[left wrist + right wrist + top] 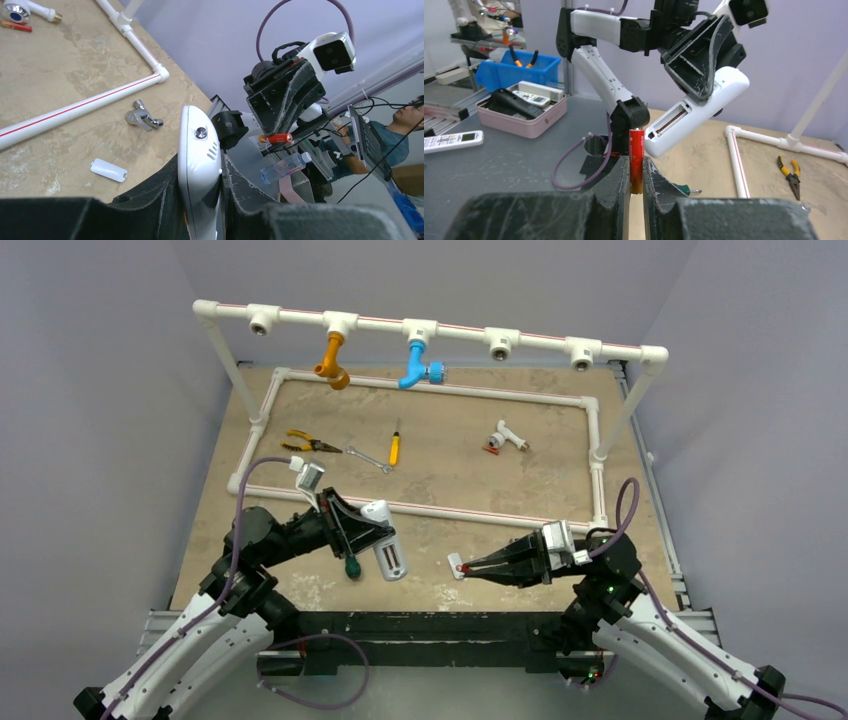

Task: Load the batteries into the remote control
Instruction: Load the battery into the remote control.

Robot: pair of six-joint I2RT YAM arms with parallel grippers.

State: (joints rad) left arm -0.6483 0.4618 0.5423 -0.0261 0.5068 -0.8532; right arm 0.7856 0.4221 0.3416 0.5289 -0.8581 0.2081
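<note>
My left gripper (375, 535) is shut on the white remote control (388, 543) and holds it above the table's near left. In the right wrist view the remote control (696, 112) tilts down with its open battery compartment (669, 122) facing me. My right gripper (636, 170) is shut on a red-orange battery (636, 157), which stands upright just below the compartment's lower end and apart from it. From above, that battery (462, 567) is a short way to the right of the remote. A second red battery (492, 450) lies at the far right beside a white T-fitting (512, 437).
A small white cover (108, 170) and a metal fitting (142, 117) lie on the table near me. A green-handled tool (352, 565) lies on the table below the left gripper. Pliers (305, 445), a wrench (370, 458) and a yellow screwdriver (395, 448) lie inside the white pipe frame (440, 512).
</note>
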